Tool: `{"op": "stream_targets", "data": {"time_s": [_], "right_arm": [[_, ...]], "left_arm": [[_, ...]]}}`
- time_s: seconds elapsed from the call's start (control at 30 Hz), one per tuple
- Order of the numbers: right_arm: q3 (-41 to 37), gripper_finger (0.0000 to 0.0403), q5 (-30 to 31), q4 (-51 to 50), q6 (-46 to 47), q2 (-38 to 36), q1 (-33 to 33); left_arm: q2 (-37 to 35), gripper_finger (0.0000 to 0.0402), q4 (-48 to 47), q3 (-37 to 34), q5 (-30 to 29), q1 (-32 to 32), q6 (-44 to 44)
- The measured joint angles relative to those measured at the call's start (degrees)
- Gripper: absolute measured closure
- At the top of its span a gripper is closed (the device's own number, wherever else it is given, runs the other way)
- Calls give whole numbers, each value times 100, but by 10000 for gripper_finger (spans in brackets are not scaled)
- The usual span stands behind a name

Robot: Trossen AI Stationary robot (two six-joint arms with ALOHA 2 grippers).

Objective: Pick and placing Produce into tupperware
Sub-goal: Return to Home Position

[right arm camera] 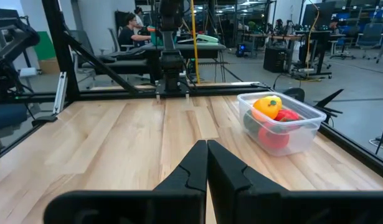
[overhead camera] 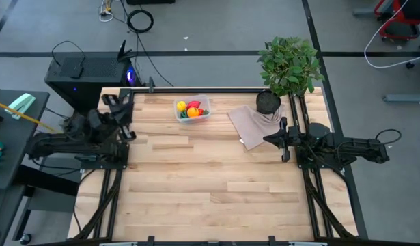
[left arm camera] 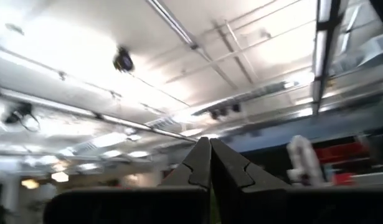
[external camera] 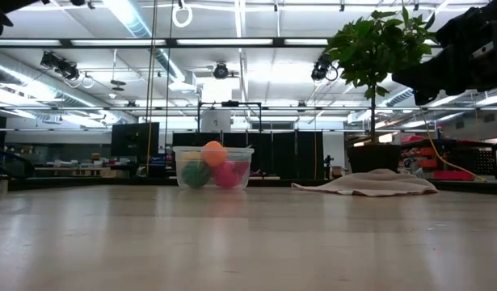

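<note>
The clear tupperware (overhead camera: 192, 109) stands on the table near its far edge, left of centre, and holds the produce (overhead camera: 190, 108): yellow, orange, red and green pieces. It also shows in the low view as the tub (external camera: 214, 167) and in the right wrist view as the tub (right arm camera: 279, 121). My left gripper (overhead camera: 126, 100) is folded back at the table's left edge, shut, pointing up at the ceiling (left arm camera: 209, 163). My right gripper (overhead camera: 269, 140) rests at the right side, shut (right arm camera: 207, 155), level above the table, touching nothing.
A beige folded cloth (overhead camera: 254, 123) lies right of the tub, beside the black pot (overhead camera: 268, 102) of a leafy plant (overhead camera: 289, 63) at the far right corner. Bare wood (overhead camera: 210, 184) fills the middle and near part of the table.
</note>
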Motion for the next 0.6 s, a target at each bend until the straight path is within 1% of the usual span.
{"op": "stream_targets", "data": {"time_s": [0.1,0.2,0.47,0.53,0.6], "right_arm": [[0,389,0,0,0,0,0],[0,389,0,0,1,0,0],[0,389,0,1,2,0,0],[0,389,0,2,2,1,0],[0,389,0,0,2,0,0]], "left_arm": [[-238,388,122,0,-80,0,613],[-469,396,571,0,-27,0,1251],[-851,391,1697,0,1007,0,2570],[-874,396,1839,0,1266,0,2847],[-874,397,1924,0,1360,0,3056]]}}
